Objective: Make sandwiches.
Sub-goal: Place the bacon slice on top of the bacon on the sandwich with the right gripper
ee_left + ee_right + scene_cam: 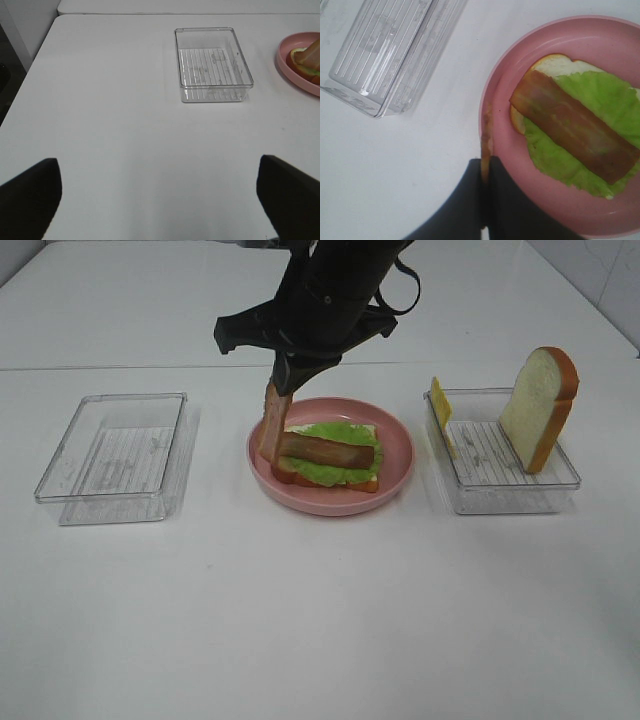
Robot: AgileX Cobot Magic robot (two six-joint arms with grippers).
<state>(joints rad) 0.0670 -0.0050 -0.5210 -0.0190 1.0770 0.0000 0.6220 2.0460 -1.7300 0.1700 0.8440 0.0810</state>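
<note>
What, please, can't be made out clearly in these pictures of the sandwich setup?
Exterior high: whether the lower end of the held bacon strip touches the pink plate cannot be told; they overlap.
Left wrist: the frame edge cuts off the plate and sandwich.
Right wrist: lettuce and the laid bacon strip cover most of the bottom bread slice.

The plate (400, 455) holding the sandwich (340, 468) lies between the left tray (120, 455) and right tray (505, 498).

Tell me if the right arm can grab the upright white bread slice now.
Probably not yet: its jaws are shut on a brown bacon strip; the white bread slice itself stands uncovered.
</note>
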